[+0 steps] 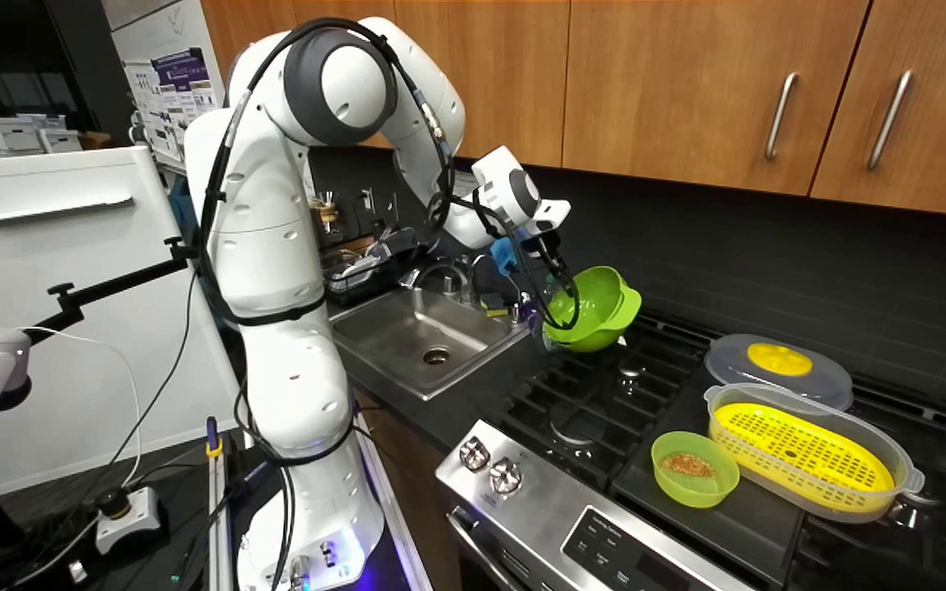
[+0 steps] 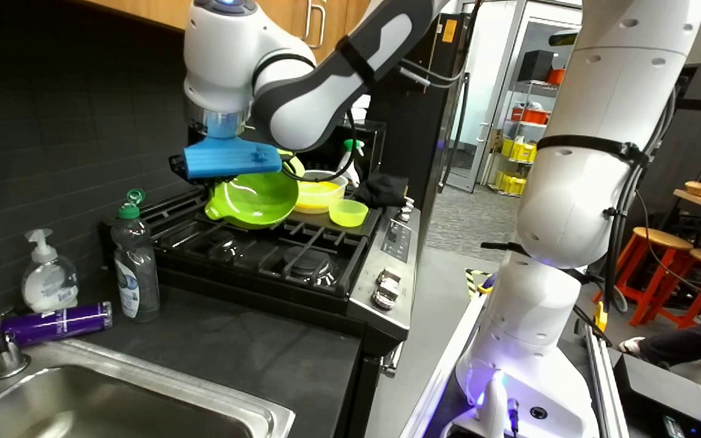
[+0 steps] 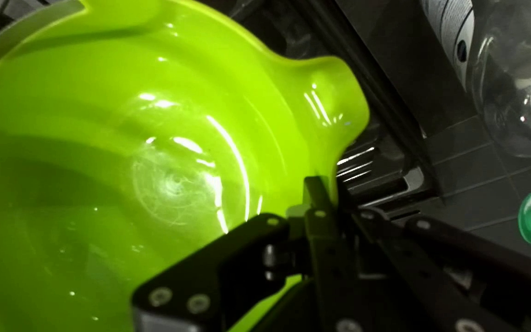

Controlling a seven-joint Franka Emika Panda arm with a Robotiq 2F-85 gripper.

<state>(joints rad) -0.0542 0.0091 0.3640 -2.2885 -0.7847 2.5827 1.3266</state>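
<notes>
Green bowl [image 1: 596, 308] gripped by its rim, tilted at the black-grated stovetop [image 1: 645, 402].
I find the bowl smooth, glossy, plastic-looking and round-walled, with a curved lug [image 3: 334, 103]; my jaws stand nearly together, pinching its thin rim between them. Whether its underside touches the stovetop I cannot tell. The wrist view leaves the jaw tips dark, crops the bowl at left and a clear bottle [image 3: 510, 83] at right; in an exterior view a blue cover [image 2: 232, 159] mostly hides the jaws.
</notes>
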